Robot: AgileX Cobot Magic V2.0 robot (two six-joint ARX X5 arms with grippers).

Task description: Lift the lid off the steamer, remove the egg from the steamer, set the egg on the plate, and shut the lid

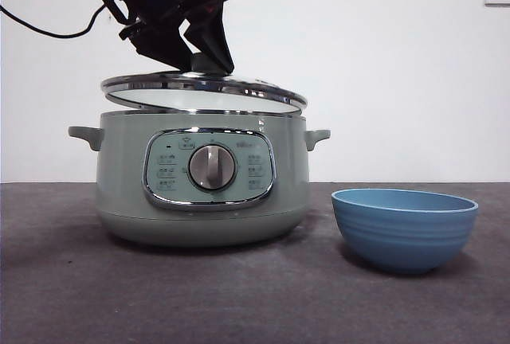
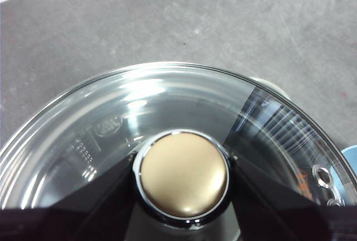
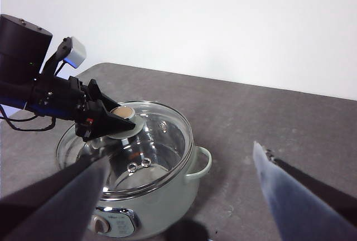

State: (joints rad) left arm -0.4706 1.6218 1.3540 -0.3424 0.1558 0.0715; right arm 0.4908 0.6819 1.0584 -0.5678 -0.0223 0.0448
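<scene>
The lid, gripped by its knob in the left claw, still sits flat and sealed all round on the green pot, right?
Not quite. The left claw does grip the lid by its knob, but the front view shows the lid tilted, one side raised clear of the steamer rim, not sealed all round.

I see the domed glass lid [image 1: 204,89] tilted over the sage-green steamer pot [image 1: 199,185], gap widest at 9 o'clock. The deep blue ridged bowl [image 1: 404,228] at 3 o'clock is unobstructed above.
</scene>
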